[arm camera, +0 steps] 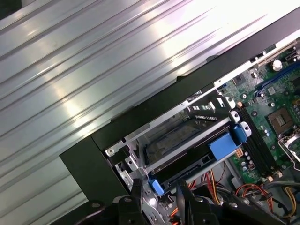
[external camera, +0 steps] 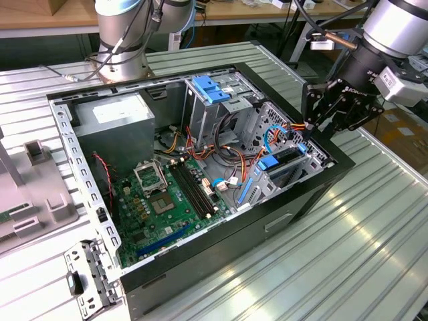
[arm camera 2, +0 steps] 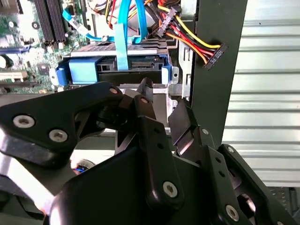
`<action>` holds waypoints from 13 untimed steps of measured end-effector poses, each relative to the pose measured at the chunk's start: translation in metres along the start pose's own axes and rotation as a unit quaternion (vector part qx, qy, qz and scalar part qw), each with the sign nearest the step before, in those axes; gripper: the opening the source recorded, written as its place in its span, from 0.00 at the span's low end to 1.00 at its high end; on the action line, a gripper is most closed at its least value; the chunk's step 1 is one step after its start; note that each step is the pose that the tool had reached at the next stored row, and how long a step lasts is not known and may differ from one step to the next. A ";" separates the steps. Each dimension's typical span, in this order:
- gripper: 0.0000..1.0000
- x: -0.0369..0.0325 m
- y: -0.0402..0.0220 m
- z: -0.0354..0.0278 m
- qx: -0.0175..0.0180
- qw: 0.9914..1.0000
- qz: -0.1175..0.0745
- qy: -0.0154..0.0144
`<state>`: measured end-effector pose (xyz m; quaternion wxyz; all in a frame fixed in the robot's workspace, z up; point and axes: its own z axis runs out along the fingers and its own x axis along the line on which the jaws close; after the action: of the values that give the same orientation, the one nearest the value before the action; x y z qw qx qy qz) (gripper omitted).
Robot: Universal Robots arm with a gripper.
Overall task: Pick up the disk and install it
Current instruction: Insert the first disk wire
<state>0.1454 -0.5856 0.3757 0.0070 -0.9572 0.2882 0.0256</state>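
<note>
The disk point(arm camera 2: 112, 70) sits seated in the drive cage at the front corner of the open computer case point(external camera: 314, 194), its blue rails showing at either end and a flat blue ribbon cable point(arm camera 2: 123, 33) draped across its rear edge in the second wrist view. In the exterior view the same bay shows as a blue-edged slab point(external camera: 284, 160) just below the arm's head. The pincer point(arm camera 2: 161, 105) hovers just above the bay with its black fingers point(arm camera 2: 146, 101) parted by a narrow gap and nothing between them; it touches nothing that I can make out. Handling, as I judge it: a metal-bodied drive, stiff, fairly heavy for its size, smooth on the faces, intolerant of knocks. The plastic side rails look the sensible place to take hold, keeping off the connector edge. The second wrist view gives the loose red-yellow-black power plug point(arm camera 2: 213, 54) hanging by the case wall. The first wrist view gives the cage from the other side, with a blue tab point(arm camera: 224, 145), the motherboard point(arm camera: 276, 112) and the ribbed metal worktop point(arm camera: 70, 70). The exterior view adds the grey power supply point(external camera: 114, 124) at the far end.
</note>
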 end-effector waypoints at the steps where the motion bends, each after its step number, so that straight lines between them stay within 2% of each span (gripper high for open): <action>1: 0.42 0.0000 0.0000 0.0004 0.001 1.000 0.009 0.000; 2: 0.42 0.0000 0.0000 0.0013 0.002 0.999 0.032 0.000; 5: 0.42 0.0001 0.0000 0.0025 0.003 0.998 0.064 0.000; 6: 0.42 0.0001 0.0000 0.0032 0.005 0.996 0.087 0.000; 7: 0.42 0.0002 0.0000 0.0042 0.006 0.993 0.116 0.000; 8: 0.42 0.0002 0.0000 0.0045 0.007 0.992 0.128 0.000; 9: 0.42 0.0002 0.0000 0.0045 0.007 0.991 0.135 0.000; 13: 0.42 0.0002 0.0000 0.0046 0.007 0.991 0.136 0.000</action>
<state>0.1454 -0.5856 0.3711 0.0104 -0.9091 0.4158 0.0244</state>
